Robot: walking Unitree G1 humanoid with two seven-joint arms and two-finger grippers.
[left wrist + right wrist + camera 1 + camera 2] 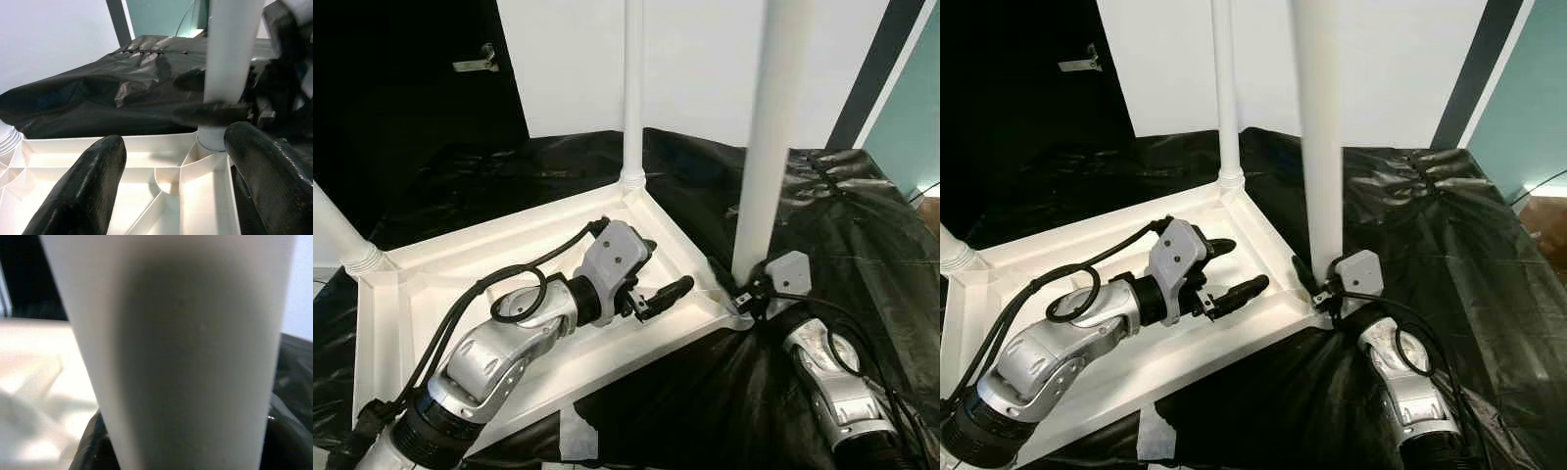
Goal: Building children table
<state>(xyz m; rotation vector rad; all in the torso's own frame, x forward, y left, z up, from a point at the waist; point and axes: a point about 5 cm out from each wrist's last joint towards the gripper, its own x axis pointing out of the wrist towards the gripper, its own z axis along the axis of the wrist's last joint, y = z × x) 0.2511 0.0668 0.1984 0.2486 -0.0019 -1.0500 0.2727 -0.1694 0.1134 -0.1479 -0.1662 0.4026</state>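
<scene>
Three legs: standing up from an upturned white tabletop, one at each visible corner.
Black sheet: crinkled plastic spread under everything — the tabletop lies on it, ribbed underside facing up.
Wall: white, behind the sheet; a dark door lies to the robot's left of it.
Tabletop: rimmed tray shape, with raised ribs running out from the corner sockets.
Near leg: thick white tube, upright in the socket at the tabletop's right corner, just in front of the right arm.
Far leg: thinner-looking, upright in the back corner socket.
Left leg: tilted outward at the left corner, cut off by the picture edge.
Left gripper: hovering low over the tabletop's inner face, fingers spread apart with nothing between them, pointing toward the near leg.
Right gripper: at the base of the near leg, fingers clasped around it just above the socket — the wrist camera sits tight against the white tube.
</scene>
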